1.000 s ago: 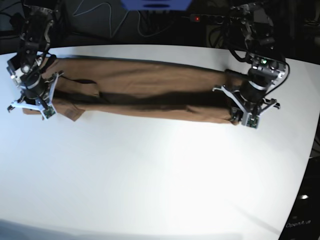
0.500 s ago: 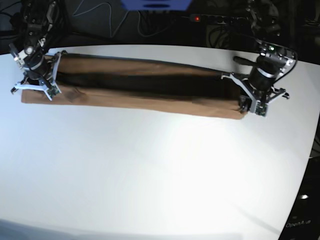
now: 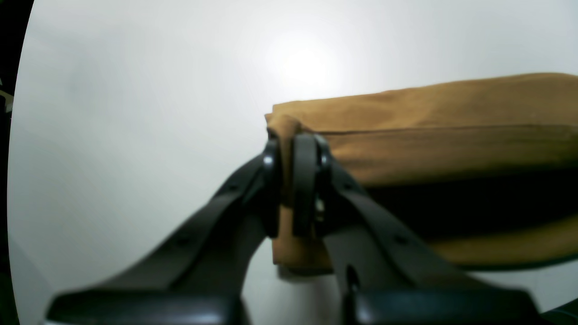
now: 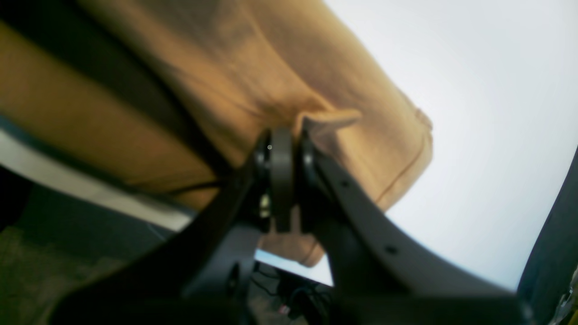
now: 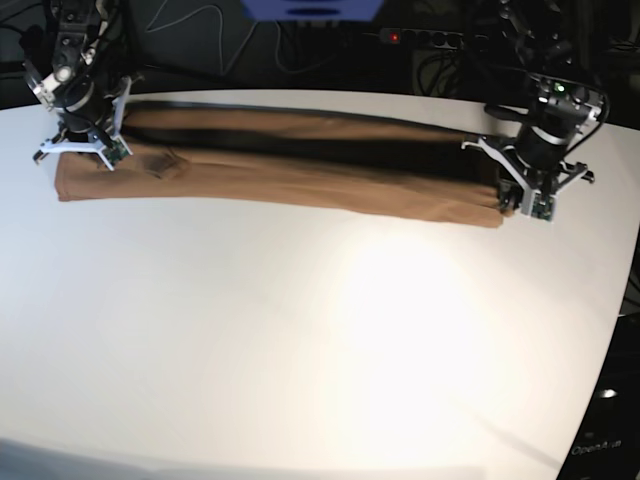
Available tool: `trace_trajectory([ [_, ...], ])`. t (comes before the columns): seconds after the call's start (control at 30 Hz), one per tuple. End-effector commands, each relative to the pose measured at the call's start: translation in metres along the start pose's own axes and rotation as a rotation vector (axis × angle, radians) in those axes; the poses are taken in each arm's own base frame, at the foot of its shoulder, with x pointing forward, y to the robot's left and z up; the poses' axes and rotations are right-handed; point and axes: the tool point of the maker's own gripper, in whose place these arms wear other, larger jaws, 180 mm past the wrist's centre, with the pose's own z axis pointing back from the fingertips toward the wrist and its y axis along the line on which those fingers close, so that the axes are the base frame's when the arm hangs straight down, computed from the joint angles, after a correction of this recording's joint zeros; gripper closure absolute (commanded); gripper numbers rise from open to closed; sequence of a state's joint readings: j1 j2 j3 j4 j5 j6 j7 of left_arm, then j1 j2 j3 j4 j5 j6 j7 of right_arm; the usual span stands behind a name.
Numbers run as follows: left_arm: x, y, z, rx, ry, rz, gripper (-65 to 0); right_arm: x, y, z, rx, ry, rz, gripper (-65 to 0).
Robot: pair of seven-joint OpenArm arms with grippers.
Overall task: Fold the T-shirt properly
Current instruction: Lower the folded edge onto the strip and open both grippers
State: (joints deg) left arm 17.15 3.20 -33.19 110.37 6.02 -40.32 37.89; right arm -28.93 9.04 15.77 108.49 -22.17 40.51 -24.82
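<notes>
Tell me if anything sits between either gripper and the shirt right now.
Nothing visible does. The left gripper is shut on one end of the T-shirt, and the right gripper is shut on the other end. The table around the shirt shows only bare white surface.

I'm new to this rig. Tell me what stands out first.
A long tan T-shirt stretches across the far side of the white table. The right pincer grips its end at the base view's left, the left pincer the end at that view's right, both shut on cloth.
</notes>
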Motion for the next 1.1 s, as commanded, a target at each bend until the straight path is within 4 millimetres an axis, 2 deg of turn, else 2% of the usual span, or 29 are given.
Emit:
trace_trajectory([
  [0.0,0.011,0.004,0.003,0.013,-0.045,-0.004,-3.9,0.002,-0.009,0.003,-0.028,-0.009,0.010,-1.3],
  [0.2,0.004,0.003,0.004,0.010,-0.024,-0.003,-3.9,-0.007,-0.019,0.005,-0.054,0.012,-0.006,-1.9],
  [0.37,-0.015,-0.002,0.002,-0.010,0.020,0.014,-3.9,-0.008,-0.019,0.005,-0.053,0.019,-0.007,-3.0],
  [0.43,-0.022,-0.004,-0.001,-0.018,0.037,0.023,-4.1,-0.009,-0.019,0.005,-0.053,0.020,-0.007,-9.1],
  [0.63,-0.037,0.001,-0.006,-0.028,0.079,0.019,-4.3,-0.010,-0.019,0.005,-0.052,0.025,-0.009,-38.4],
  [0.73,-0.038,0.002,-0.006,-0.028,0.081,0.018,-5.3,-0.015,-0.016,0.002,-0.041,0.036,-0.015,-45.6],
  [0.8,-0.037,0.005,-0.005,-0.023,0.081,0.008,-11.1,-0.015,-0.016,0.001,-0.040,0.037,-0.017,-46.6],
  [0.9,-0.037,0.006,-0.005,-0.023,0.079,0.009,-24.8,-0.014,-0.016,0.001,-0.041,0.035,-0.018,-46.7],
  [0.97,-0.037,0.006,-0.005,-0.024,0.078,0.010,-31.4,-0.014,-0.016,0.001,-0.041,0.035,-0.018,-46.7],
  [1.07,-0.034,0.006,-0.004,-0.020,0.071,0.005,-33.0,-0.016,-0.018,0.001,-0.047,0.039,-0.022,-46.9],
])
